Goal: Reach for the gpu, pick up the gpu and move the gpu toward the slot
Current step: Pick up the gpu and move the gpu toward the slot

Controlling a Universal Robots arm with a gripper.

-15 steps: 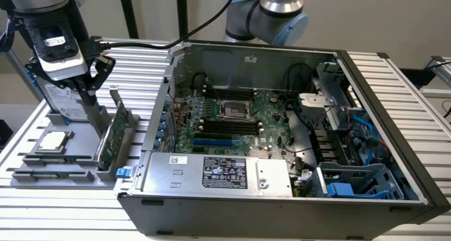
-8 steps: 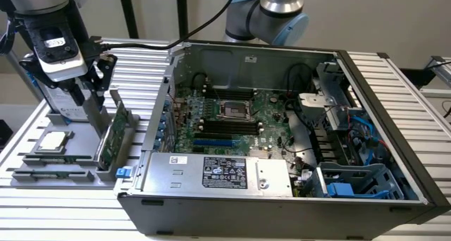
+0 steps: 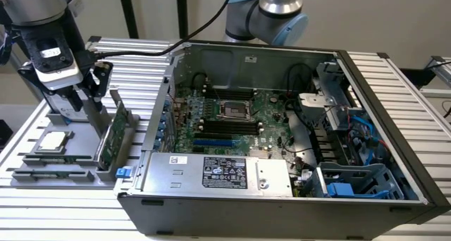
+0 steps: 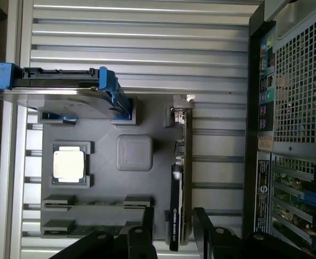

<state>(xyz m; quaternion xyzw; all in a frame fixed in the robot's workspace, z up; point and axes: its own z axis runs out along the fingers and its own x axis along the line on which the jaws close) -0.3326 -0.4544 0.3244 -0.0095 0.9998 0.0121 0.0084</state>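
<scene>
The gpu [image 3: 117, 126] is a thin green card standing on edge in a grey holder [image 3: 71, 169] at the exterior view's left, beside the open computer case. In the wrist view I look down on the gpu's [image 4: 178, 183] edge, with its silvery bracket [image 4: 180, 110] at the far end. My gripper [image 3: 83, 106] hangs over the holder, above and close to the card, not touching it. It is open: the two dark fingers [image 4: 147, 232] stand apart, one on each side of the card's line, with my gripper [image 4: 175, 233] midway. The blue slot [image 3: 215, 143] lies on the motherboard inside the case.
A silver hard drive with blue rails [image 4: 61, 94], a square processor chip [image 4: 69, 164] and memory sticks [image 4: 96, 203] share the holder. The case's side wall [image 4: 266, 135] rises close beside the card. A power supply [image 3: 218, 172] and drive cage [image 3: 352, 183] fill the case's near side.
</scene>
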